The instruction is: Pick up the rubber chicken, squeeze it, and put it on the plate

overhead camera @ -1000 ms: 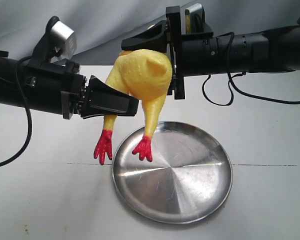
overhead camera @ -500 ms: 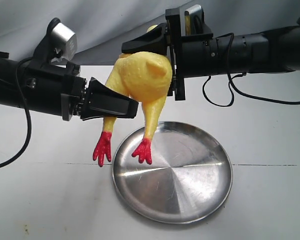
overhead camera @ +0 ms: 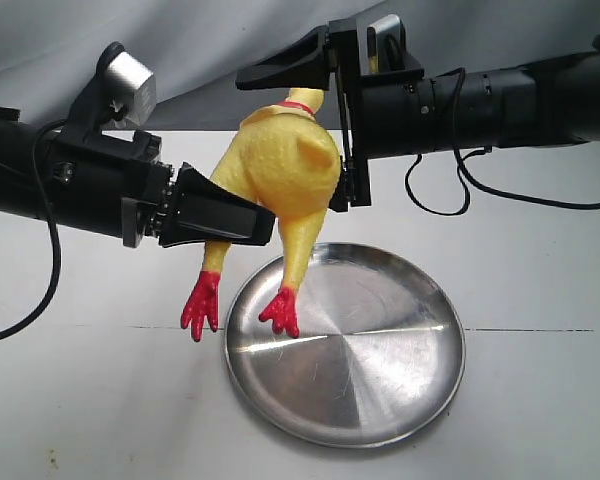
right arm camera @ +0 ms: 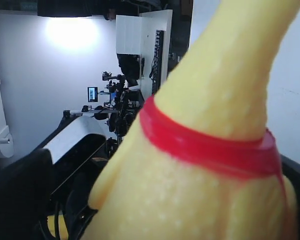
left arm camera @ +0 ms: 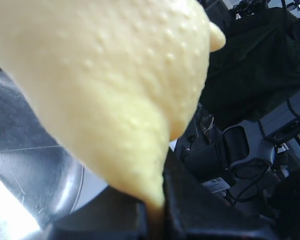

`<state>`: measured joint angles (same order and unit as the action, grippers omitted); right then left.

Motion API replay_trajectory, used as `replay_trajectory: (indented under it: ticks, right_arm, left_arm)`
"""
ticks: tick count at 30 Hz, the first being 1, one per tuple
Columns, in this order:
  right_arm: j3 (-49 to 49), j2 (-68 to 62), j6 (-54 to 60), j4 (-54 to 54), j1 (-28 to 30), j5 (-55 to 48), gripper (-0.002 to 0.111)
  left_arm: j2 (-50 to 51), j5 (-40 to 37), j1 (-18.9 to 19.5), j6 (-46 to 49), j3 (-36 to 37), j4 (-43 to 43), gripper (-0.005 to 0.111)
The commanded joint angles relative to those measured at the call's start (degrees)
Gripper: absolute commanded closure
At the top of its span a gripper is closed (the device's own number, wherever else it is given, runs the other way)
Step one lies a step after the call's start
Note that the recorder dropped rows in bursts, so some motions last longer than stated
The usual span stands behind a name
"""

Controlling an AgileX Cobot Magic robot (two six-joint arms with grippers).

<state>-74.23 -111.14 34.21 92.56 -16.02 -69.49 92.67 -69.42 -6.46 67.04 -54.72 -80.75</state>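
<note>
The yellow rubber chicken (overhead camera: pixel 280 165) hangs in the air with its red feet down. One foot (overhead camera: pixel 280 312) dangles over the left rim of the steel plate (overhead camera: pixel 380 390), the other just left of it. My left gripper (overhead camera: pixel 250 218) is shut on one of its legs, and in the left wrist view the chicken (left arm camera: pixel 100 90) tapers down into the closed jaws (left arm camera: pixel 152 220). My right gripper (overhead camera: pixel 265 135) stands open around the plump body, its upper finger lifted off the chicken near the red neck band (right arm camera: pixel 205 145). The head is hidden.
The plate (left arm camera: pixel 20 165) lies on a white tabletop (overhead camera: pixel 540 400). A grey cloth backdrop (overhead camera: pixel 200 40) hangs behind the table. Black cables (overhead camera: pixel 450 190) trail from the right arm, and both arms reach in horizontally above the table.
The right gripper's jaws have spread apart and its upper finger has risen off the chicken. The body has rounded out and sagged slightly lower. The left gripper keeps its hold.
</note>
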Motion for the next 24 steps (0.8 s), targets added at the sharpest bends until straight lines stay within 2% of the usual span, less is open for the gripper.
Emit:
replay_trajectory:
  ticks: [1, 10, 13, 14, 16, 20, 24]
  right_arm:
    - [-0.2, 0.3, -0.2, 0.2, 0.0, -0.5, 0.003]
    - [-0.2, 0.3, -0.9, -1.2, 2.7, -0.5, 0.003]
    - [-0.2, 0.3, -1.2, -2.7, 2.7, -0.5, 0.009]
    - [-0.2, 0.3, -1.5, -2.7, 2.7, -0.5, 0.014]
    - [-0.2, 0.3, -2.8, -2.8, 2.1, -0.5, 0.036]
    - [-0.2, 0.3, -2.5, -3.1, 0.5, -0.5, 0.106]
    - [-0.2, 0.3, -1.3, -3.3, 0.4, -0.5, 0.108]
  left_arm:
    - [-0.6, -0.5, -0.1, 0.5, -0.1, -0.9, 0.107]
    - [-0.6, -0.5, -0.1, 0.5, -0.1, -0.9, 0.107]
    - [-0.6, -0.5, -0.1, 0.6, -0.1, -0.9, 0.107]
    - [-0.6, -0.5, -0.1, 0.6, -0.1, -0.9, 0.107]
    - [-0.6, -0.5, -0.1, 0.6, -0.1, -0.9, 0.107]
    - [-0.6, -0.5, -0.1, 0.8, -0.1, -0.9, 0.107]
    - [-0.6, -0.5, -0.1, 0.8, -0.1, -0.9, 0.107]
